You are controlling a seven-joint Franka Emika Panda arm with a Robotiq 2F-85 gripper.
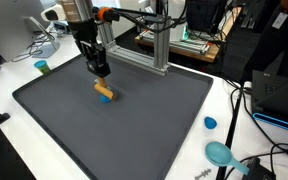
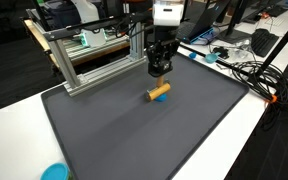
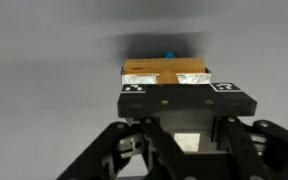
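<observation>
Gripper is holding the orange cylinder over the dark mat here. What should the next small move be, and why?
Probably a short straight descent. In an exterior view the gripper holds the orange cylinder by its handle; the wrist view shows it centred beyond the fingers. It is held above the blue object, so lowering should bring it closer to that; the fingers' spread is unclear.
</observation>
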